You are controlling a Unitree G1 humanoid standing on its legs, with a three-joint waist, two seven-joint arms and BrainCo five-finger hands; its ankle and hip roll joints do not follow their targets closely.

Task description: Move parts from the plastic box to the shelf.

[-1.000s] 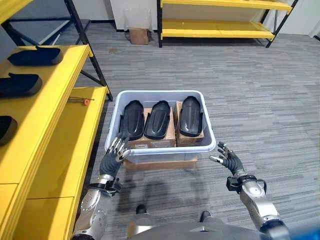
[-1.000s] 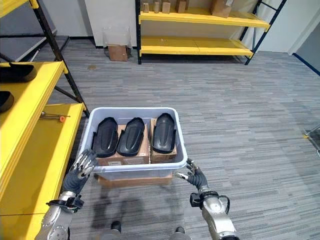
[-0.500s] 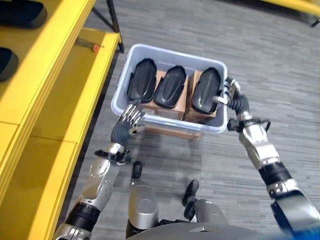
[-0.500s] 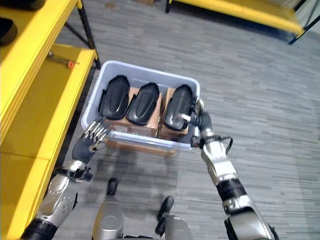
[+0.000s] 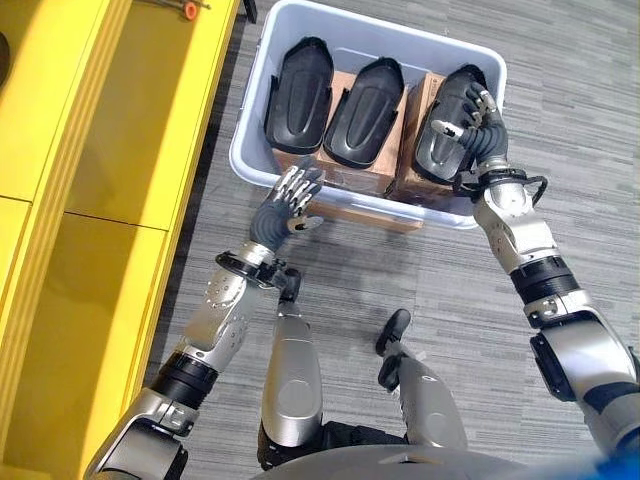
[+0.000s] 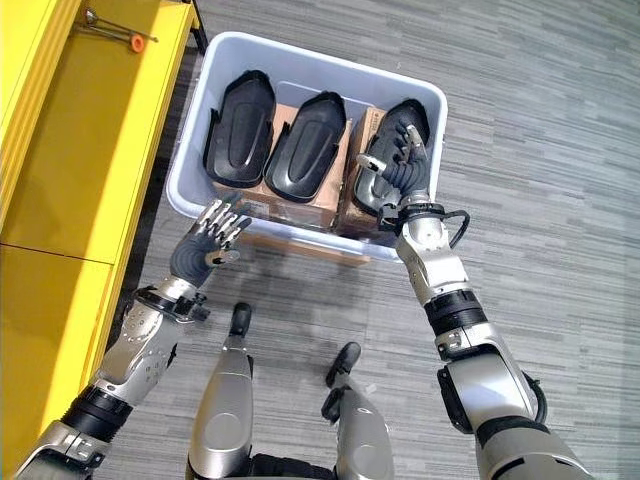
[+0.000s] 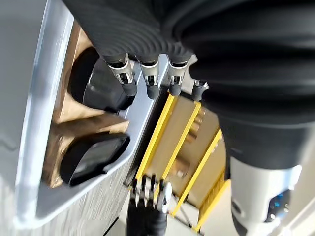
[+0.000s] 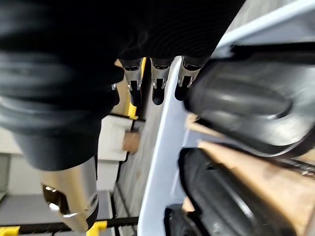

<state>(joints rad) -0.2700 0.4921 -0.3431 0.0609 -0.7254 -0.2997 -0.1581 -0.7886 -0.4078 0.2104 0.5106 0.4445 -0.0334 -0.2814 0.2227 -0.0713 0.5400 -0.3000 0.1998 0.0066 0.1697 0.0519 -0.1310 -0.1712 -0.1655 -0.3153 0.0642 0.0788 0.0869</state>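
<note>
While over the rightmost black moulded plastic part (image 5: pixel 445 125) in the pale grey plastic box (image 5: pixel 300 185), right hand (image 5: pixel 478 128) fingers relaxed, gripping nothing: close around the edges, lift straight. Left hand (image 5: pixel 283 204) relaxed, outside the box.

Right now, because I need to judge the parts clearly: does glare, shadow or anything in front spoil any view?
Left eye view: even light, no glare; the right robot hand lies over the rightmost part in the plastic box. Right wrist view: the dark cover blocks much, and the part has a soft sheen. Left wrist view: the left robot hand blocks much.
</note>
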